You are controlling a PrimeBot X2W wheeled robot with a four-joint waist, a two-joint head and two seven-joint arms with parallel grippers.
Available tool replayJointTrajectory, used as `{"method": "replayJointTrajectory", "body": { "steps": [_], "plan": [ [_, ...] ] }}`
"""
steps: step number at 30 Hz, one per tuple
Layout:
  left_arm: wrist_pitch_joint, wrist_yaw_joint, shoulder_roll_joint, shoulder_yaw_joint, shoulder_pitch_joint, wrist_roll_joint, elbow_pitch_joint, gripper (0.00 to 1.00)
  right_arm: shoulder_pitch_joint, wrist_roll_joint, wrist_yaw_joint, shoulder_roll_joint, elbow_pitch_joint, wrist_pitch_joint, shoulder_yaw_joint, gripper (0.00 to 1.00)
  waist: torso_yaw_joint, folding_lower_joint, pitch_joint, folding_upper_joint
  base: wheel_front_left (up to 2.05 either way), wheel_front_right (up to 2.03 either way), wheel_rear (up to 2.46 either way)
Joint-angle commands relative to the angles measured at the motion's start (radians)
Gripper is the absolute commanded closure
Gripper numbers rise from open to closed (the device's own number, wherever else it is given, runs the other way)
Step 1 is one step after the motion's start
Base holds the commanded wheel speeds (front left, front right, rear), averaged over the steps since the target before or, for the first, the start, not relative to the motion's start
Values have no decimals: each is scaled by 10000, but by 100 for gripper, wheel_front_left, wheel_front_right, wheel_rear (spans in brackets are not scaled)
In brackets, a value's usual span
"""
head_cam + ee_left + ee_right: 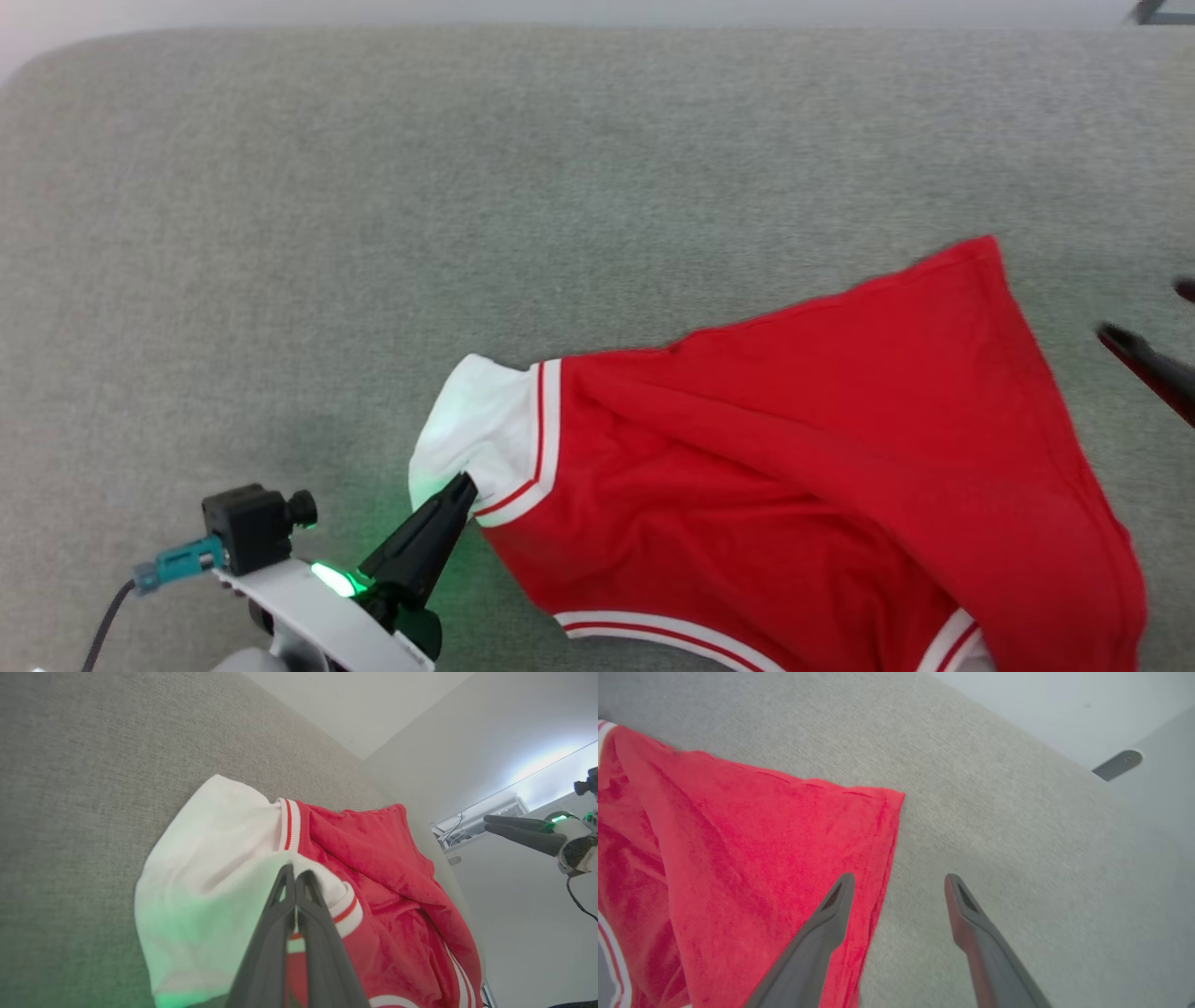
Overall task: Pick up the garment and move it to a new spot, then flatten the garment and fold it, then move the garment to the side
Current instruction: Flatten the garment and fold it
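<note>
The fuzzy gray bench (467, 187) has lots of open room far and left. The soft red garment (794, 448) lies rumpled near the right. The left claw (464, 487) pinches its white sleeve (471, 425). The right claw (899, 882) gapes wide, holding nothing.

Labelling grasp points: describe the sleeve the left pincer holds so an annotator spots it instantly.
On the grey surface lies the red garment, spread toward the head view's lower right. Its left end is the white sleeve, pinched at its lower edge by the shut left pincer. Unlike the thin striped trim elsewhere, it is broad and white.
</note>
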Motion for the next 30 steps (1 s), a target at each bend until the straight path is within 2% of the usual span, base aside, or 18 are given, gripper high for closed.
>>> {"method": "replayJointTrajectory", "body": {
  "steps": [1,8,14,20,21,22,23,26,30],
  "plan": [
    [45,-51,-54,-28,-140,85,32,100,-550,-223,-8,153,361,-134,418,0,278,0,221,0,0,0,0],
    [84,-171,-290,-147,-528,145,187,100,-2776,-918,-8,495,2955,-771,2859,0,740,0,672,0,0,0,0],
    [38,-253,-448,-255,-731,210,318,100,-3449,-636,-8,470,4567,-1357,3977,0,949,0,967,0,0,0,0],
    [7,-286,-532,-336,-798,184,434,100,-3655,-363,-10,543,5461,-1810,5033,0,1005,0,1114,0,0,0,0],
    [-4,-291,-540,-350,-809,183,449,100,-3676,-250,-10,542,5532,-1786,5225,4,1006,0,1115,0,0,0,0],
    [-11,-299,-542,-368,-812,174,468,100,-3708,-133,-10,531,5580,-1722,5419,44,1004,0,1110,0,0,0,0],
    [-14,-309,-547,-378,-818,157,478,100,-3750,-35,-8,504,5589,-1697,5563,100,1000,0,1103,0,0,0,0],
    [-41,-324,-541,-385,-795,103,521,100,-3951,167,-8,427,5642,-1903,5783,100,964,0,1031,0,0,0,0],
    [-111,-338,-495,-297,-783,129,586,100,-4312,370,-12,483,5792,-2637,5577,100,897,0,860,0,0,0,0]
  ]
}}
